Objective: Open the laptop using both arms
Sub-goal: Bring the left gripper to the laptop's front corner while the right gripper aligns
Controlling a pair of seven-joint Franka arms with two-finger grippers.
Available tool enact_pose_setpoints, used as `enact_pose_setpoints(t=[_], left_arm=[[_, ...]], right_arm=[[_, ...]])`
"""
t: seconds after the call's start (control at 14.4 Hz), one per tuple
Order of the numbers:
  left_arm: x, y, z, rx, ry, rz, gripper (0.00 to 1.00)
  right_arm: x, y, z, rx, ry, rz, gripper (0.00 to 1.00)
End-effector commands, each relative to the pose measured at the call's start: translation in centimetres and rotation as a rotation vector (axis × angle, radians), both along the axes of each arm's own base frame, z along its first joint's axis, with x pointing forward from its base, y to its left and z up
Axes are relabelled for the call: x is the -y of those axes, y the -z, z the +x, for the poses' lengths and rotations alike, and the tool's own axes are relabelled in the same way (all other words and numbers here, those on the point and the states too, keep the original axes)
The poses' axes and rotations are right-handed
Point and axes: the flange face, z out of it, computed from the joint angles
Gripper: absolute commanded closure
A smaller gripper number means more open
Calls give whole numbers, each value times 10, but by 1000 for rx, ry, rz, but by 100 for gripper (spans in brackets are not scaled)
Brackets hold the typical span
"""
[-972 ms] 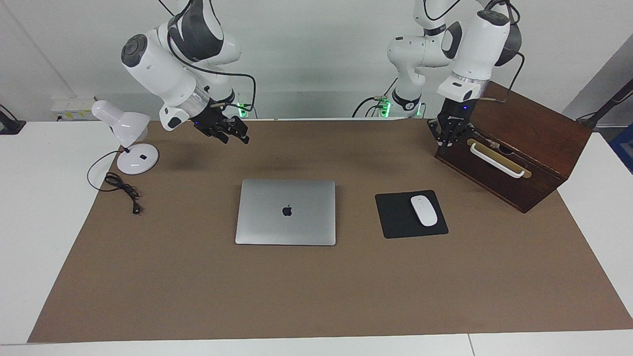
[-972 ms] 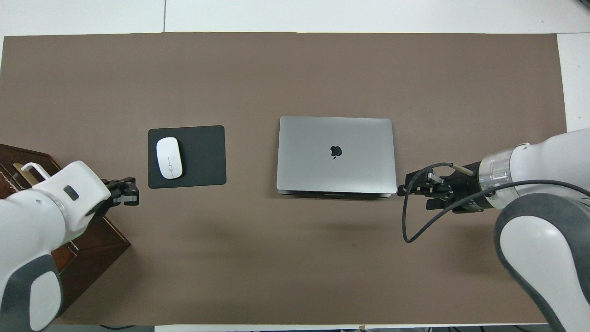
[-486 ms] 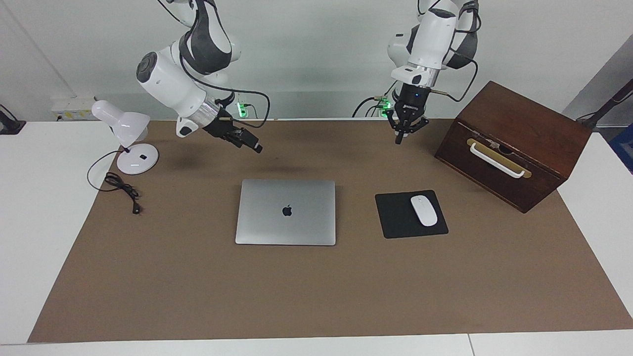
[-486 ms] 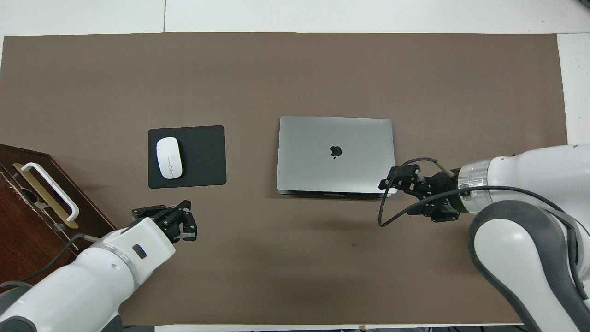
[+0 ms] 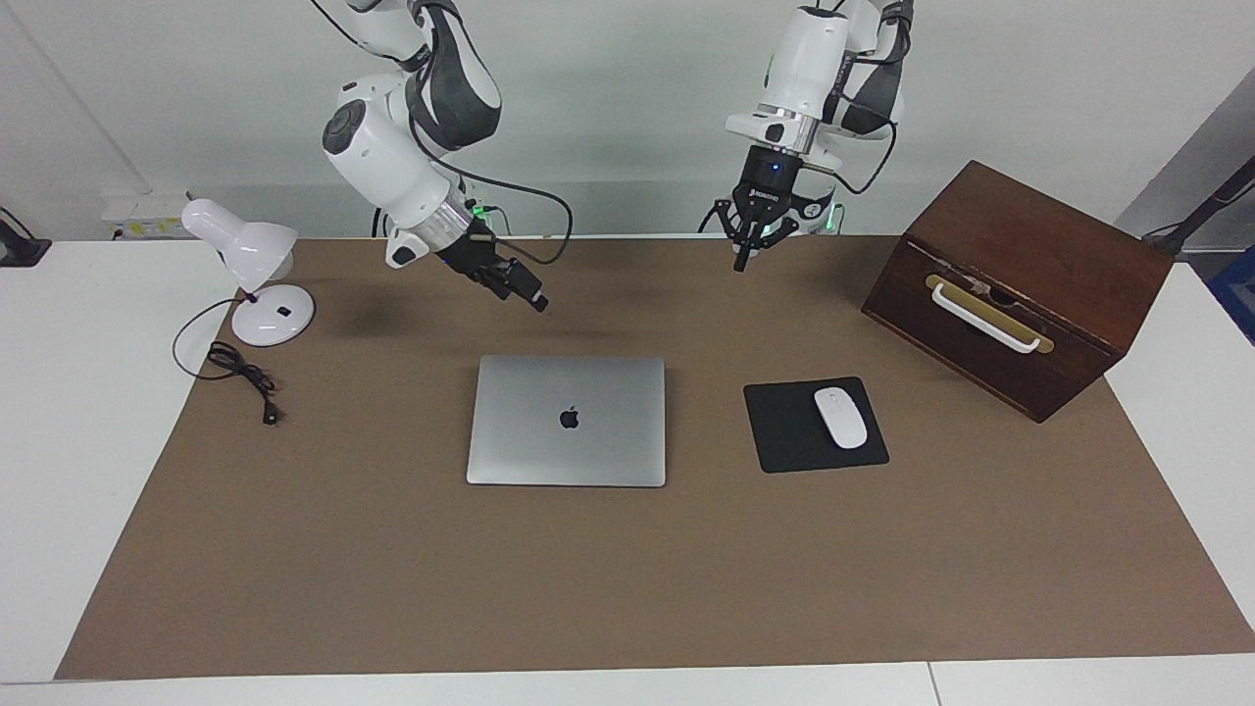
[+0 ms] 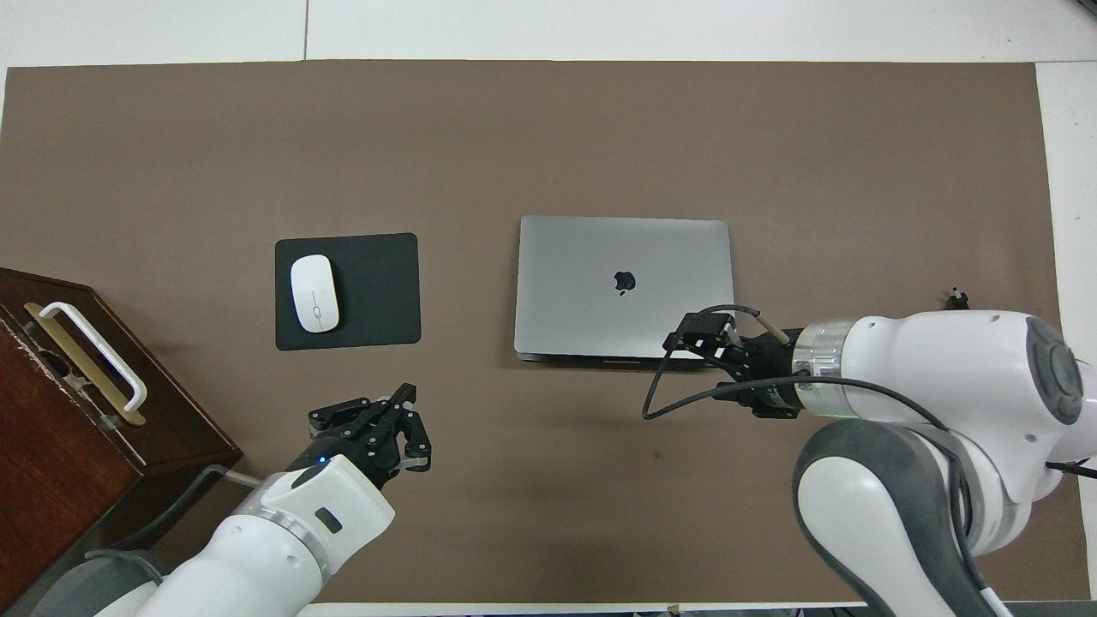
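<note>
The laptop point(image 5: 567, 420) lies shut and flat in the middle of the worktop point(image 5: 627, 569), long side running from arm to arm. The right gripper point(image 5: 534, 299) hangs tilted above it, fingers apart. The left gripper point(image 5: 742, 257) points down, clenched.

Even, bright light falls from above. Soft, blurred shadows of the raised arms lie on the brown mat point(image 5: 392, 569) between the laptop point(image 5: 567, 420) and the robots, with a thin dark line under the laptop's robot-side edge. The laptop's lid shows a mild sheen without hard glare. Both views are sharp, with straight edges.
</note>
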Motion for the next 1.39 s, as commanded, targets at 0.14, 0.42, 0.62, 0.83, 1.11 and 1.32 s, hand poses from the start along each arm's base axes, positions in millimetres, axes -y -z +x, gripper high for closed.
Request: enact_pose_setpoints(t=[0.14, 0.42, 0.62, 0.83, 1.11, 1.32], left_arm=[[13, 22, -6, 36, 9, -69, 100], [26, 54, 3, 44, 23, -90, 100], [37, 83, 5, 36, 41, -92, 100], [42, 108, 10, 41, 45, -102, 100], [47, 140, 14, 52, 52, -117, 100], [49, 147, 15, 44, 54, -111, 100]], right_arm=[[12, 34, -16, 14, 104, 11, 0], [-22, 56, -30, 43, 202, 73, 0], [-35, 83, -42, 32, 194, 28, 0], [-28, 92, -38, 49, 227, 44, 0], [-18, 115, -39, 85, 240, 97, 0], [-18, 118, -39, 90, 242, 108, 0]])
